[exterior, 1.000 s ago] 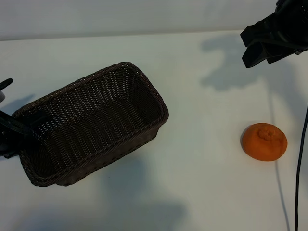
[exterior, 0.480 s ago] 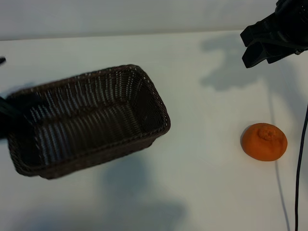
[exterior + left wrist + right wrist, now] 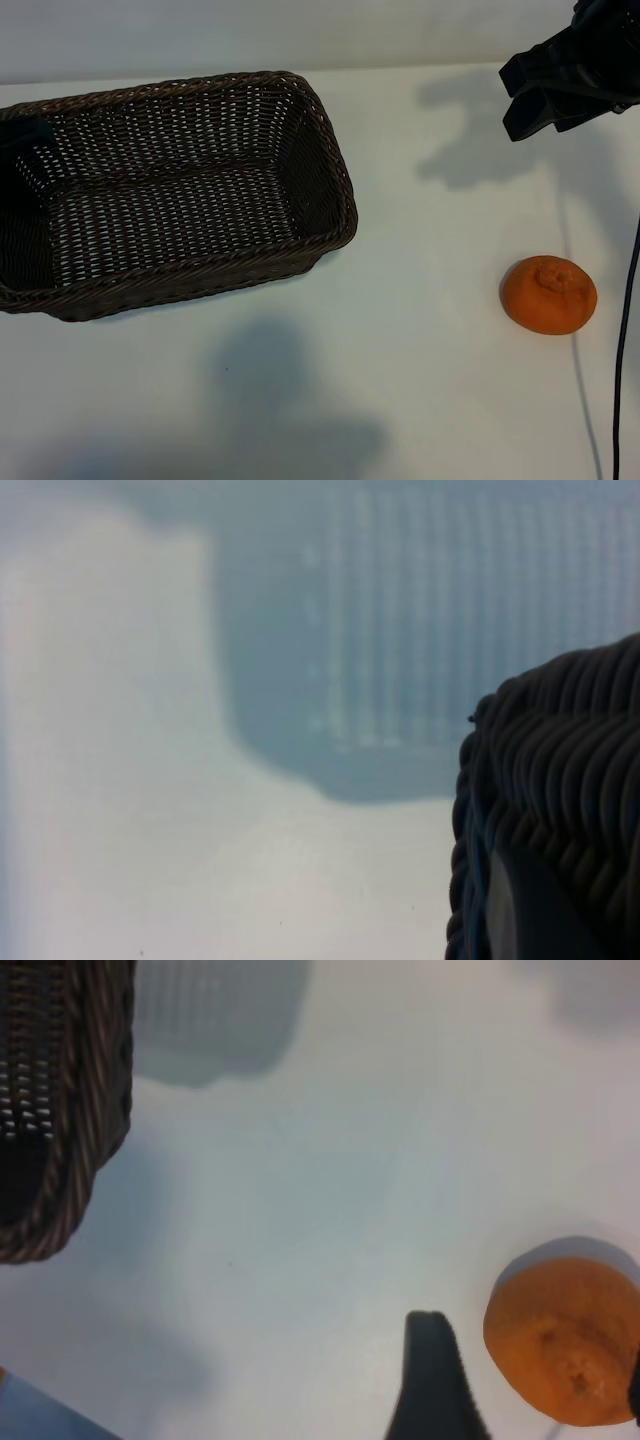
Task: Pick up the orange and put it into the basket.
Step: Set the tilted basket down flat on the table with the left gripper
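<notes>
I see the white desk (image 3: 400, 330) with the wicker basket (image 3: 320, 200) lifted off it, shadow beneath. Left gripper (image 3: 22, 135) is clenched on the basket's rim at the far left end. Right gripper (image 3: 530, 1380) hangs released, up and to the side of the orange (image 3: 548, 294), which sits on the desk, well apart from the basket.
</notes>
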`<action>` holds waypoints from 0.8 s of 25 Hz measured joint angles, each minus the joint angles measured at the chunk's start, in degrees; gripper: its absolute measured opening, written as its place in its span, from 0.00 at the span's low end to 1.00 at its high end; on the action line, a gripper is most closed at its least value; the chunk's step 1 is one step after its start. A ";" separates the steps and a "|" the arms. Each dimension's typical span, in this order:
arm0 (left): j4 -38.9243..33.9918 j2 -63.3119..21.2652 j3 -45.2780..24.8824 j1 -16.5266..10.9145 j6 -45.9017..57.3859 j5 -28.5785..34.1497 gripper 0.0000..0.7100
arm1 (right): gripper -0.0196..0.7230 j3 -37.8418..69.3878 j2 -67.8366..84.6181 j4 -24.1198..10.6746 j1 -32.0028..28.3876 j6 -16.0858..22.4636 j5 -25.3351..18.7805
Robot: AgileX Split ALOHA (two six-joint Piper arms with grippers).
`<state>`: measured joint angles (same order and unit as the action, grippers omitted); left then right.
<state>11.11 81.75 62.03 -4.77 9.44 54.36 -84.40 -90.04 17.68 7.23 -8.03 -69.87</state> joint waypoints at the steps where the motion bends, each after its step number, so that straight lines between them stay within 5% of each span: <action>1: 0.00 0.00 0.00 0.00 -0.32 0.32 0.22 | 0.64 0.00 0.00 0.00 0.00 0.00 0.00; 12: 12.33 2.55 0.11 -0.04 -20.45 2.56 0.22 | 0.64 0.00 0.00 0.00 0.00 0.00 0.00; 20: 15.96 7.66 4.33 -0.04 -22.76 3.25 0.22 | 0.64 0.00 0.00 1.19 0.00 0.05 0.00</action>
<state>27.07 89.41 66.36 -4.82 -13.32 57.61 -84.40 -90.04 18.87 7.23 -7.98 -69.87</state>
